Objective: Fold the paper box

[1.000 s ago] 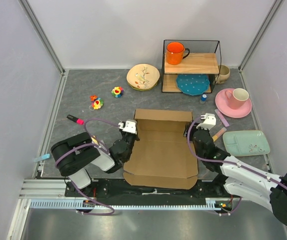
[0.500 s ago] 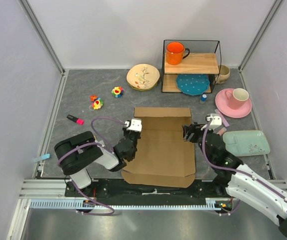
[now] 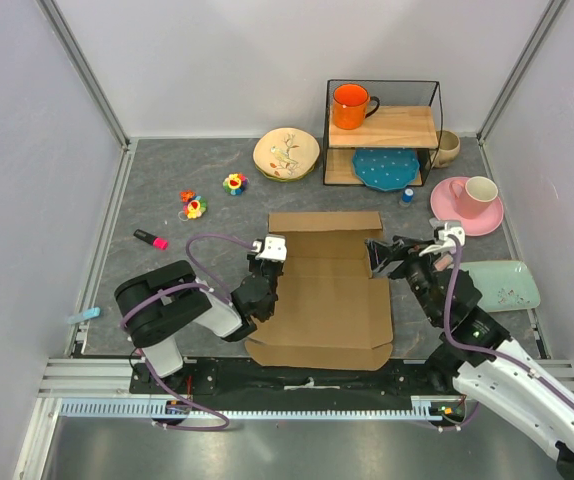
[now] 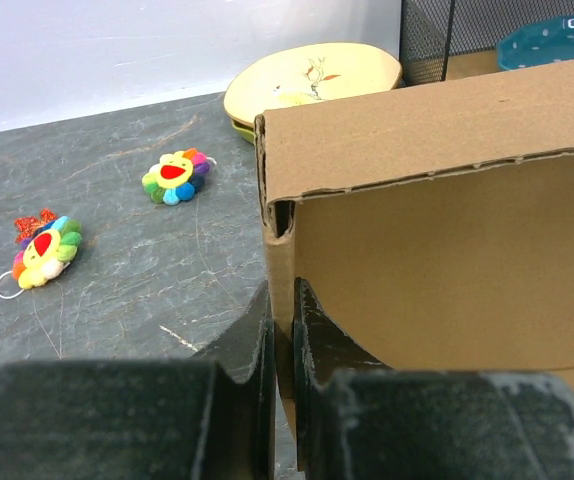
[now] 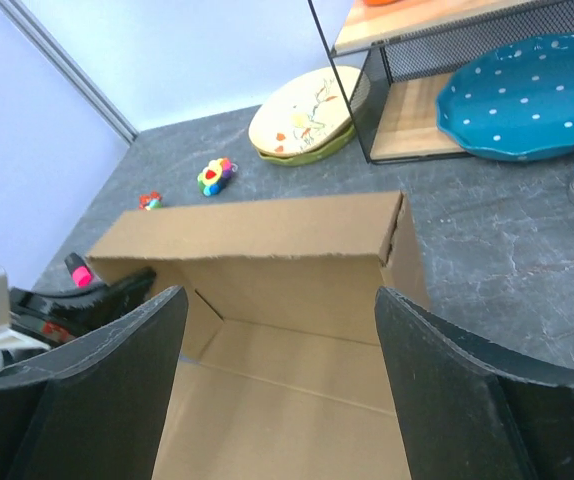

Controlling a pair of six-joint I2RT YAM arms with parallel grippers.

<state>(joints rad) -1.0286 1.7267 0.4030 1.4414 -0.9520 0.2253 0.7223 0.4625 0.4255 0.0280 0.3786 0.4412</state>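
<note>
Brown paper box (image 3: 327, 300), left wall pinched by left gripper (image 4: 282, 295), right gripper (image 3: 380, 258) wide apart, empty, near right wall.

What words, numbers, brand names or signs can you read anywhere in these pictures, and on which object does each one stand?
No readable text anywhere.
The paper box: plain brown, unprinted.
The cream plate: a painted flower sprig, no words.
The orange mug and the pink marker: no lettering shows; any fine print is too small to tell.
</note>
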